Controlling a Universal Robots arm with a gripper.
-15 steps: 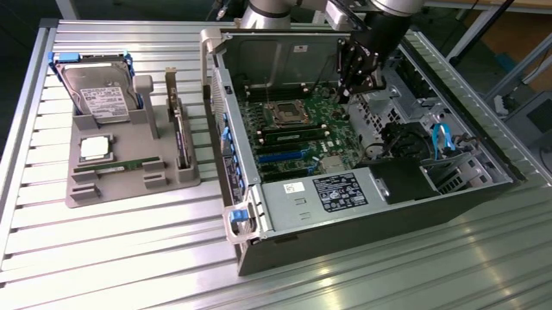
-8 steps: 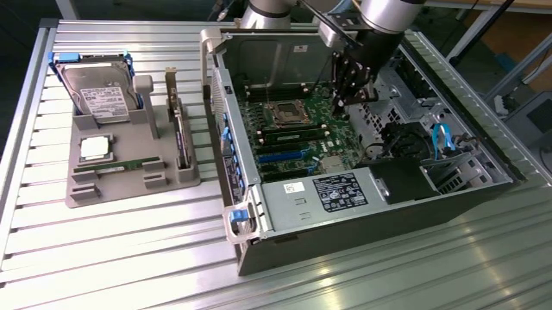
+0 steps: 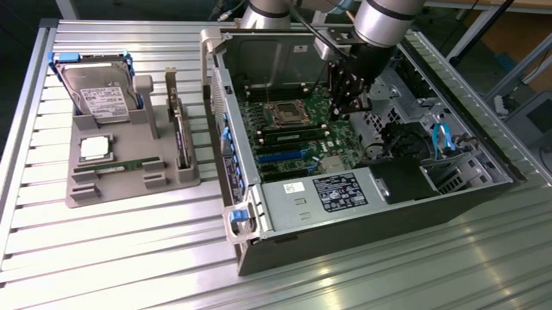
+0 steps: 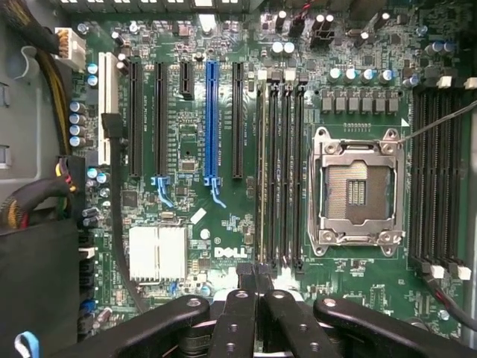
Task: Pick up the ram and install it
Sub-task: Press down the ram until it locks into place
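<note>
Exterior view: black open-sided computer case (image 3: 371, 236) lay on the slatted aluminium table (image 3: 129, 258). The arm's black pincer (image 3: 350, 106) hung over the green motherboard (image 3: 324, 152), at one end of the memory slots beside the empty metal-framed CPU socket (image 3: 283, 113).

Ram (image 3: 291, 137), the slim green stick with dark chips, stood on edge in a memory slot just beside the socket. It was not in the pincer.

Wrist view agreed. The pincer (image 4: 253, 280) was clenched, jaws together with nothing between them. The ram (image 4: 261, 171) showed as a lighter green line in the outermost slot of the four-slot bank, on the side away from the CPU socket (image 4: 358, 186) and toward the blue expansion slot (image 4: 212, 119). The fingertips sat in line with one end of that slot. I couldn't tell whether they touched it; the wide look at the board suggested they were clear above.

Grey moulded parts tray (image 3: 129, 187) outside the case held the silver hard drive (image 3: 99, 93), the square silver processor (image 3: 95, 148) and the bracketed card (image 3: 178, 129).

Judgement: pickup and insertion looked done, so the step in hand was seating or checking. I couldn't see whether the slot latches had closed. Any follow-up calls for straight-down pressure along the top edge with no sideways load, and both ends confirmed locked.
</note>
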